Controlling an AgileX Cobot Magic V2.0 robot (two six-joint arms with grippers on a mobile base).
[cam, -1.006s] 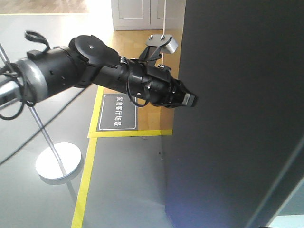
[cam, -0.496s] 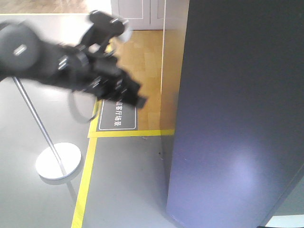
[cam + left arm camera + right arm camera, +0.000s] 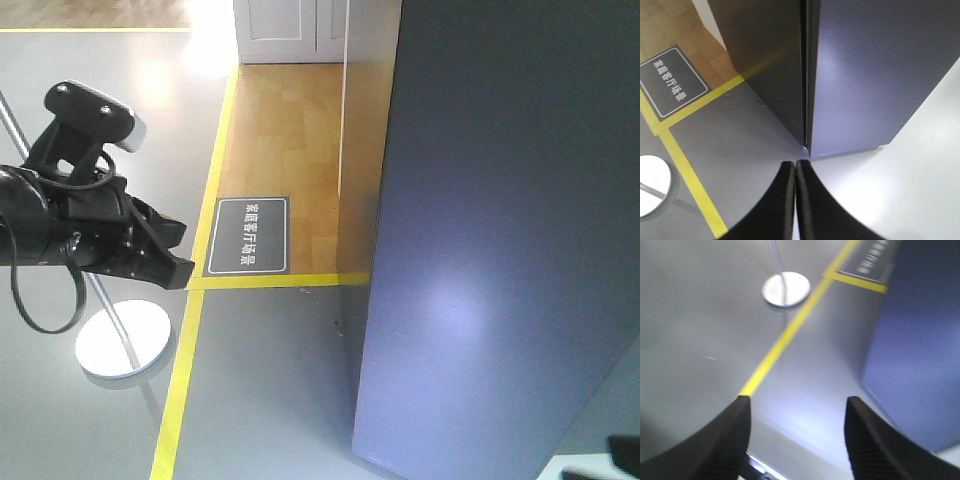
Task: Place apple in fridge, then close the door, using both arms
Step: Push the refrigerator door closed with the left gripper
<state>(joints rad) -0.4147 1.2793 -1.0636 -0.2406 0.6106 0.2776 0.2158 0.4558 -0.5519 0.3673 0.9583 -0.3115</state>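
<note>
Front view: fridge (image 3: 500, 250) cut off top and right; your left arm (image 3: 60, 235) runs off the left edge. Door (image 3: 880, 75) hides the inside. Right wrist view blurred: floor sign (image 3: 872, 260) unreadable, pole (image 3: 776, 255) clipped at the top.

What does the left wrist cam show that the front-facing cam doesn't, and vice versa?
Left wrist only: the thin dark seam where the door sits against the fridge body, and the left gripper with its fingers pressed together on nothing.
Front-facing only: the left arm seen from outside, apart from the fridge.
Both: the fridge's dark grey outside, the floor sign, the yellow tape and the round pole base. Neither shows the apple.
</note>
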